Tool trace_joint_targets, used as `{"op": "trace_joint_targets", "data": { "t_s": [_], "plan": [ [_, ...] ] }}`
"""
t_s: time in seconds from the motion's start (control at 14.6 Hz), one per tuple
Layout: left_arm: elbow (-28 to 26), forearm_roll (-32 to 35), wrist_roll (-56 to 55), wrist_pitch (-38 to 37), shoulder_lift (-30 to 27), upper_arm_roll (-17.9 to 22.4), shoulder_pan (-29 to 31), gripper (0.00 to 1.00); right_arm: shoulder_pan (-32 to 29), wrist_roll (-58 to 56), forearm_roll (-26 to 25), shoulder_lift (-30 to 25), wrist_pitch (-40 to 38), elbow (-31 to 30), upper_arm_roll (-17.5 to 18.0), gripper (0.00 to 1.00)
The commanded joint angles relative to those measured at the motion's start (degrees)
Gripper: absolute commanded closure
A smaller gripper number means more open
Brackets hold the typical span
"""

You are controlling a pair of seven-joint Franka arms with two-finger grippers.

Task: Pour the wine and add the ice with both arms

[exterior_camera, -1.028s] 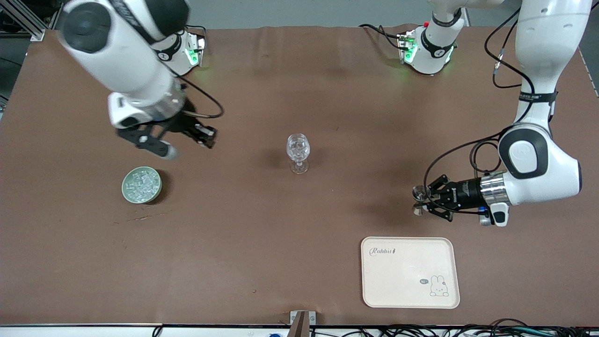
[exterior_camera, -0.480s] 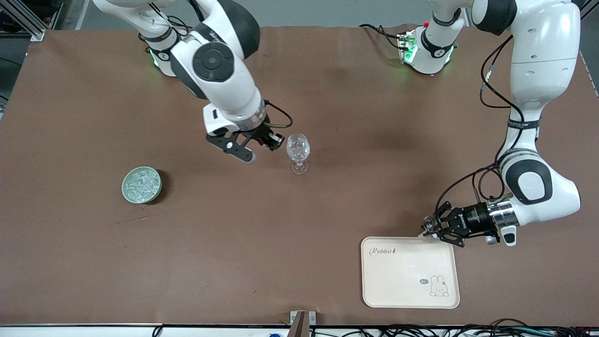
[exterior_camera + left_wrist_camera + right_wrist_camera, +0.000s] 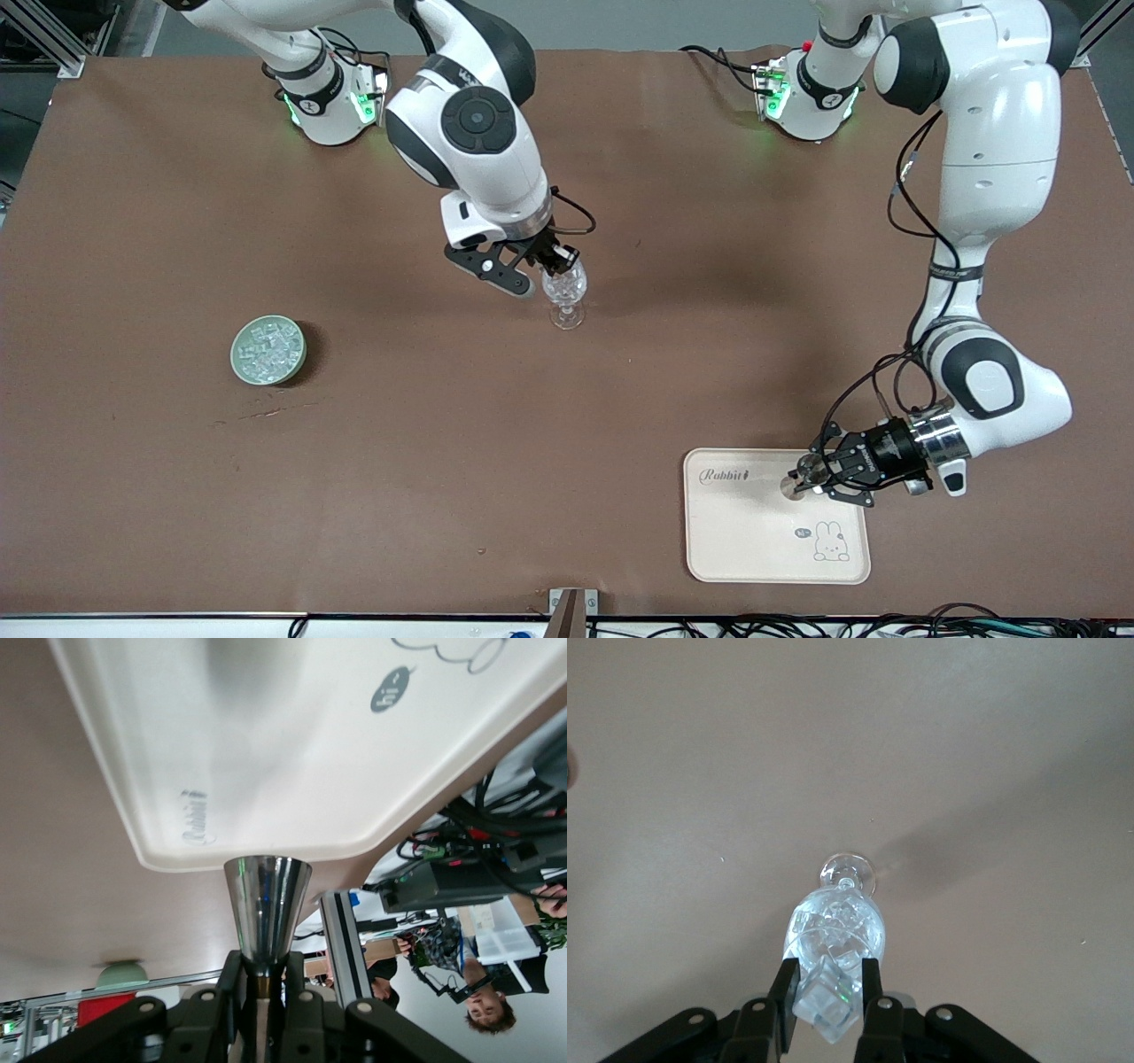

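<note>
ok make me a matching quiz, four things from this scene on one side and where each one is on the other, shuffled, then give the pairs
Things:
1. ice cube
2. metal cup
3. green bowl
4. stemmed glass

Places:
A. standing mid-table, ice already in it
B. held by the left gripper over the rabbit tray
C. on the table toward the right arm's end, full of ice
D. pinched in the right gripper just above the glass's mouth

Pairs: 1-D, 2-B, 3-C, 4-A
</note>
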Motion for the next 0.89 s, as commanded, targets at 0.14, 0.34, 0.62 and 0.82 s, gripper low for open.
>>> {"op": "trace_joint_targets", "data": {
  "t_s": [0.14,0.34,0.62,0.82],
  "plan": [
    [8.4,-1.9,-1.2,1.9,7.7,0.2,-0.9,1.00,1.4,3.2,-3.9,3.1,1.7,0.5,0.5,0.99],
    [8.5,-5.2,-4.5,4.6,9.1,0.0,-1.2,1.00,1.6,3.2,-4.3,3.7,1.7,0.4,0.5,0.98],
    [8.1,-6.0,-7.0,5.9,8.9,0.0,-1.5,0.84,2.1,4.0,-5.5,4.5,1.8,0.5,0.5,0.96],
    [7.7,-7.2,-6.6,5.9,8.7,0.2,-1.4,0.01,2.2,3.9,-5.8,4.6,1.8,0.5,0.5,0.93]
  ]
}}
